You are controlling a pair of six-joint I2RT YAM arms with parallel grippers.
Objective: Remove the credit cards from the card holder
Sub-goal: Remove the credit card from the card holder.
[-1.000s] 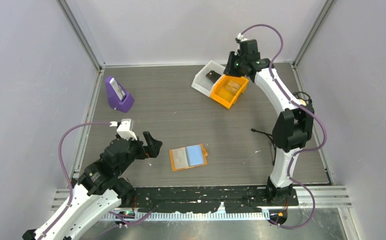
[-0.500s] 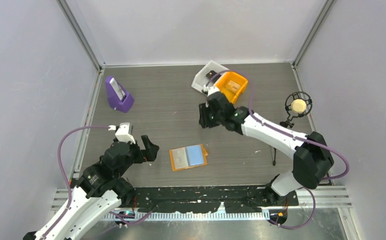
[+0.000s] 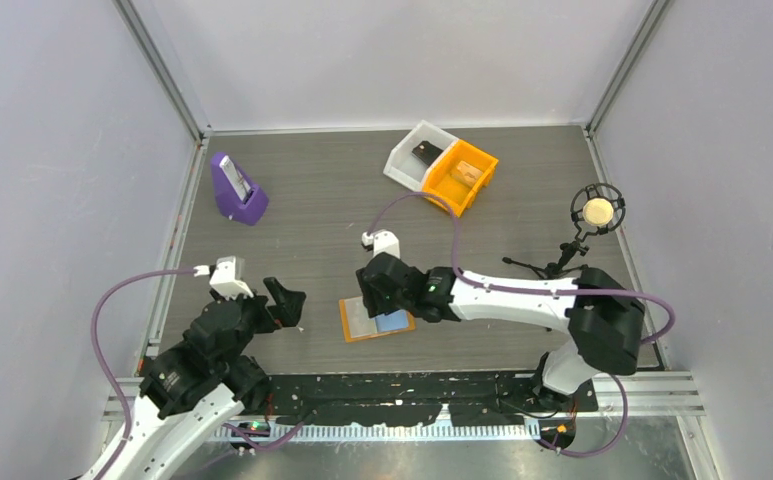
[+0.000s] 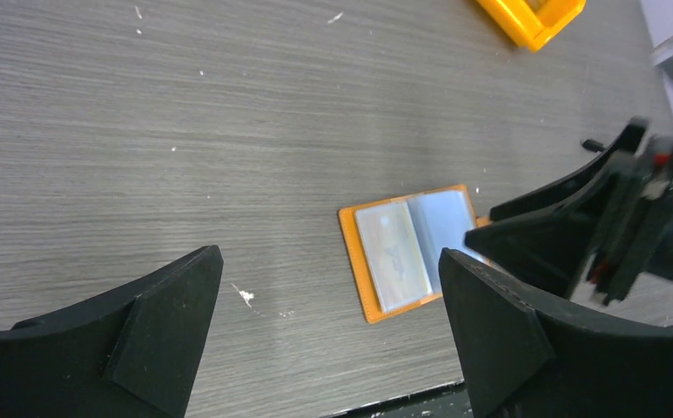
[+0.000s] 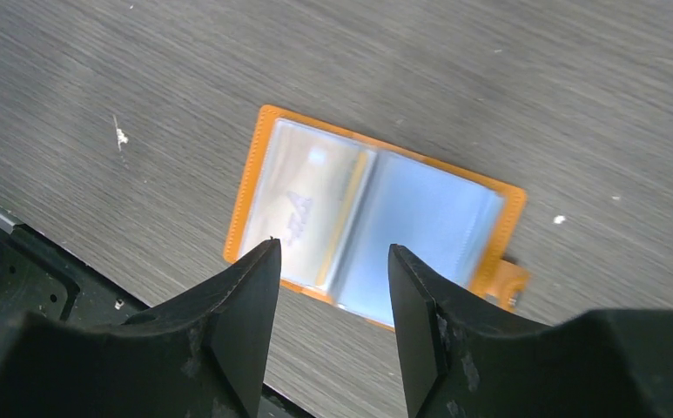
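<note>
The light on my overhead feed is even and diffuse, coming from above. The grey wood-grain table (image 3: 342,220) reads bright, with only faint, soft shadows beside the arms. On my right wrist feed, the clear sleeves of the open orange card holder with light blue panels (image 5: 372,213) carry a milky sheen that hazes the left page. The black fingers (image 5: 241,313) of the right gripper (image 5: 333,246) sit close to the lens, dark and soft-edged. On my left wrist feed that gripper looks smeared at the right edge.

The right arm reaches low and leftward across the near side, wrist bent down, the right tool (image 5: 333,247) with its fingers parted and nothing between them. The left arm crouches by its base, the left tool (image 4: 329,255) spread wide and empty.
</note>
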